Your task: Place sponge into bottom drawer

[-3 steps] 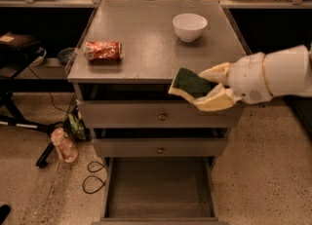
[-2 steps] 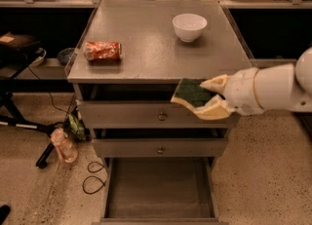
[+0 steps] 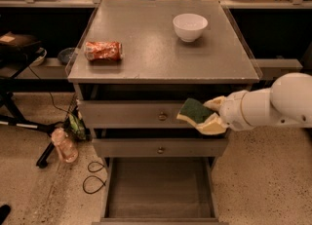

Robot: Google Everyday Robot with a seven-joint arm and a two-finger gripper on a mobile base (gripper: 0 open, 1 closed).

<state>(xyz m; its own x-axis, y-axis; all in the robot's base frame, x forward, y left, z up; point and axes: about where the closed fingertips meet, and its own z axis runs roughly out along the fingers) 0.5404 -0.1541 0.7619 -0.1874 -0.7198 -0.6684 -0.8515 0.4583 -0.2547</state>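
Note:
The sponge [image 3: 194, 111], yellow with a dark green scrub face, is held in my gripper [image 3: 208, 116] in front of the top drawer's right half, at the height of its brass knob. My white arm reaches in from the right. The gripper is shut on the sponge, with one pale finger above it and one below. The bottom drawer [image 3: 158, 190] is pulled out wide below, showing a plain grey floor with nothing in it. The sponge hangs above and a little behind the drawer's right rear part.
An orange-red soda can [image 3: 103, 51] lies on the cabinet top at the left, and a white bowl [image 3: 190, 27] stands at the back right. Two partly open drawers with brass knobs [image 3: 162, 117] sit above the wide-open one. A plastic bottle [image 3: 64, 144] and cables lie on the floor at left.
My gripper has carried the sponge down from the cabinet top's front edge to the front of the top drawer, and slightly right.

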